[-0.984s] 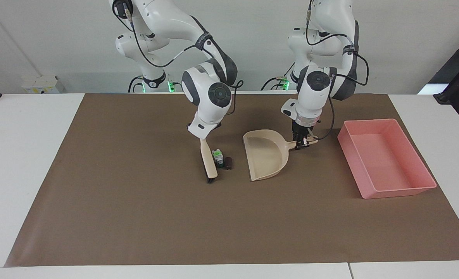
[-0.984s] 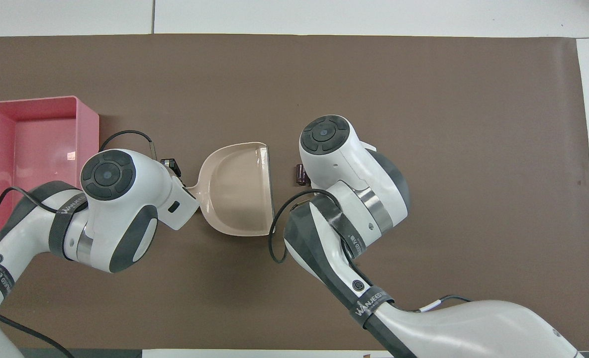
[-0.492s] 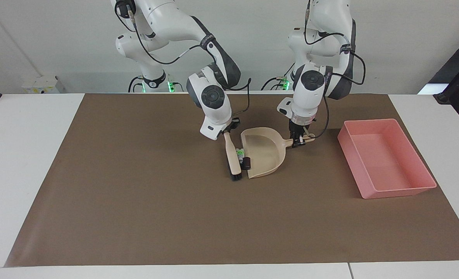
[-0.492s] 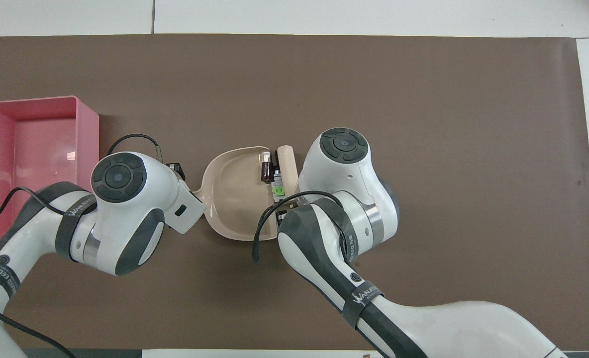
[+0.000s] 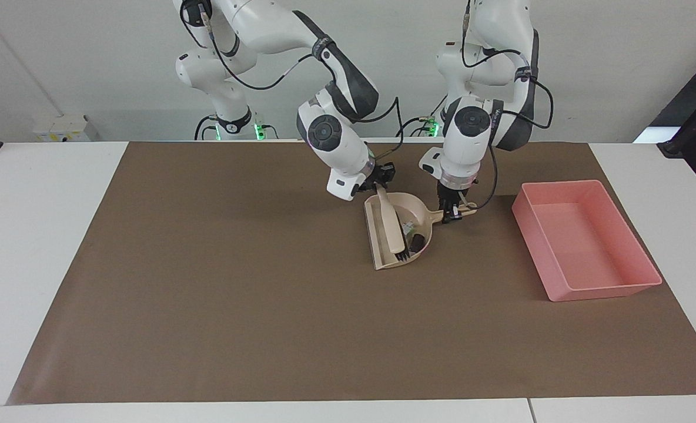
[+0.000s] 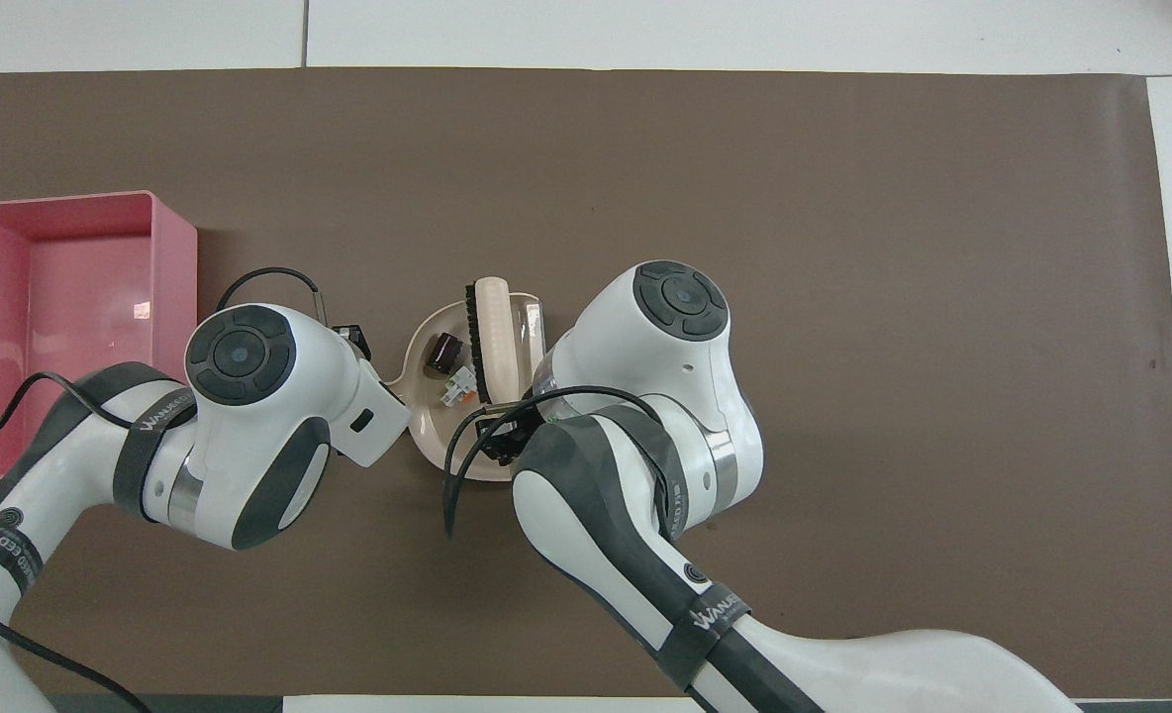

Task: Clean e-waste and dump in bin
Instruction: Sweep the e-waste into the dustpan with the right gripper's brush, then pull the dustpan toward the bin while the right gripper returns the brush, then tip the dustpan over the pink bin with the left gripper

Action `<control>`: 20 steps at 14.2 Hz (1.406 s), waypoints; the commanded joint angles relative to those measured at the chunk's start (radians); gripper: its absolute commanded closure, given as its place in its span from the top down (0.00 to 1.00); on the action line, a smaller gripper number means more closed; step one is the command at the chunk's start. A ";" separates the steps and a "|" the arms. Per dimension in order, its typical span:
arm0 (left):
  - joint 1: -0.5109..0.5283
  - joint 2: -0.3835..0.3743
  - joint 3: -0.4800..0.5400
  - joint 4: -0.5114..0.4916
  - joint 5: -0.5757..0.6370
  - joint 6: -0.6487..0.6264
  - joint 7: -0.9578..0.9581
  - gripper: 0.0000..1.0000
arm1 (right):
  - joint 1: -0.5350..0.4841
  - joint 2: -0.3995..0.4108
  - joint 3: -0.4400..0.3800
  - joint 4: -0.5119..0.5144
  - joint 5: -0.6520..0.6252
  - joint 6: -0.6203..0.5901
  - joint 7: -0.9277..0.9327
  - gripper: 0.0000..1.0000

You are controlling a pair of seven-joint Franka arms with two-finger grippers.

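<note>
In the facing view, the right gripper is closed on the handle of a beige brush, which lies inside the beige dustpan with its dark bristles toward the closed back of the pan. The left gripper is closed on the dustpan handle, at about 2 o'clock from the pan. The dark brown block and the white-and-green part lie in the dustpan, between the bristles and the back wall. The pink bin stands on the brown mat at 3 o'clock from the dustpan, well apart, toward the left arm's end. In the overhead view, both pieces sit in the dustpan beside the brush, and the bin is at 9 o'clock from them.
</note>
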 commanded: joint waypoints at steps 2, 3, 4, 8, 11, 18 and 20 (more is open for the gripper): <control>0.002 -0.014 0.007 -0.003 0.014 -0.006 0.071 0.01 | -0.026 -0.081 -0.004 -0.004 0.013 -0.100 0.027 0.00; 0.013 -0.014 0.007 -0.003 0.005 0.016 0.128 0.01 | -0.031 -0.134 -0.017 -0.013 -0.039 -0.132 0.112 0.00; 0.033 -0.012 0.005 -0.005 -0.011 0.029 0.177 0.00 | -0.052 -0.170 -0.025 -0.012 -0.157 -0.166 0.195 0.00; 0.118 0.000 0.007 0.005 -0.282 0.023 0.440 0.00 | -0.296 -0.251 -0.030 -0.012 -0.342 -0.402 0.138 0.00; 0.187 -0.001 0.005 0.031 -0.366 -0.005 0.518 0.01 | -0.477 -0.277 -0.028 -0.068 -0.482 -0.470 -0.041 0.00; 0.381 0.043 0.008 0.313 -0.433 -0.316 0.551 0.00 | -0.761 -0.340 -0.028 -0.371 -0.738 -0.252 -0.339 0.00; 0.450 0.061 0.008 0.363 -0.431 -0.355 0.595 0.00 | -0.801 -0.362 -0.028 -0.435 -0.738 -0.171 -0.355 0.00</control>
